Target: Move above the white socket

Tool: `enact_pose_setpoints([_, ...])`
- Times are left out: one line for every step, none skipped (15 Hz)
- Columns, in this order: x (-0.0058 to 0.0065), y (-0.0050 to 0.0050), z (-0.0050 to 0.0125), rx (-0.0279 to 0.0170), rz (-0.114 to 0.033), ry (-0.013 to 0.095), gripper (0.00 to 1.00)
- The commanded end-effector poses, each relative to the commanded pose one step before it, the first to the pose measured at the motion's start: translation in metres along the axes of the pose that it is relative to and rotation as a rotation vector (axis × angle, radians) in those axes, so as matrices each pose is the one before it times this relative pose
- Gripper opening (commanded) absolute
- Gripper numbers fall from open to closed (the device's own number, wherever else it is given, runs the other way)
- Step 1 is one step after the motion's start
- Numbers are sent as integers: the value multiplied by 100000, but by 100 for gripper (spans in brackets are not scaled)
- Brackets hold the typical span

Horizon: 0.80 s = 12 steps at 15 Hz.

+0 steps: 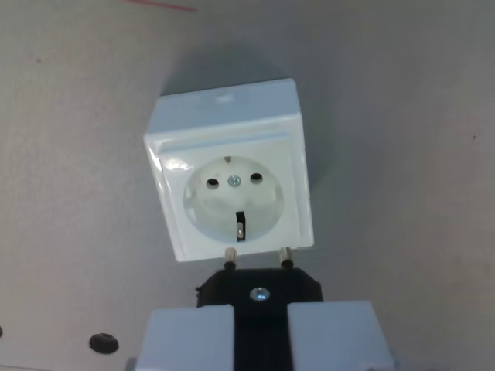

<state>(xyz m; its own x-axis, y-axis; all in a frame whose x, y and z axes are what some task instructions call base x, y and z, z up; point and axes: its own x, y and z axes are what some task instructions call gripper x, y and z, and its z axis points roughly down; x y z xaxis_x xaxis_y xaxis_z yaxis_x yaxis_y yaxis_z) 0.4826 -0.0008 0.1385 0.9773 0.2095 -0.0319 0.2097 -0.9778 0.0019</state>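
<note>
- Socket (230, 179) sitting right around the middle of the wrist view, white, square-ish box type, resting on a plain grey table (69, 193).
- Turned a bit, so its edges run slightly off-square to the frame, top face and front face both showing.
- Round recess in the front face, with two dark pin holes side by side and a small shiny screw (235, 182) between them.
- Dark earth clip (240, 224) at the lower side of the recess, a smaller one barely showing at the upper edge.
- Soft shadow spilling off behind and to the wrist view's right of the box.
- Just below the socket: black plug (259, 287) with two metal pins (230, 256) pointing up toward it, tips right at the socket's lower edge in this view; touching or hovering, can't tell from here.
- Small silver screw head in the middle of the plug body.
- Gripper (261, 340) at the bottom of the frame, two pale blocky fingers (189, 336) either side of the black plug body, closed in snug on it, only a narrow black strip between them.
- Further out: dark round hole (104, 342) in the table at lower left of the wrist view.
- Thin red line (166, 5) crossing the top left corner, a few tiny dark specks scattered on the surface.
</note>
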Motion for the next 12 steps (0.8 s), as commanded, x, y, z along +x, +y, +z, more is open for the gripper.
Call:
enact_pose_setpoints([-433,-321,1051,-2576,-10332,10694,0])
enact_pose_setpoints([-36,-74,218,-37,-104,-12,0])
enact_pose_setpoints([-35,-72,203,-89,-119,173,0])
enact_pose_setpoints([-35,-71,189,-112,-100,250,0])
enact_pose_setpoints([-36,-69,175,-51,-196,24,0])
enact_pose_setpoints([-37,-66,157,-34,227,17,0])
enact_pose_setpoints([-37,-62,138,-25,77,68,0])
enact_pose_setpoints([-37,-59,116,-55,-5,81,0])
enact_pose_setpoints([-36,-53,97,-9,25,-9,0])
enact_pose_setpoints([-35,-44,82,38,42,-108,0])
enact_pose_setpoints([-32,-32,67,4,140,-8,0])
enact_pose_setpoints([-26,-20,51,19,30,28,0])
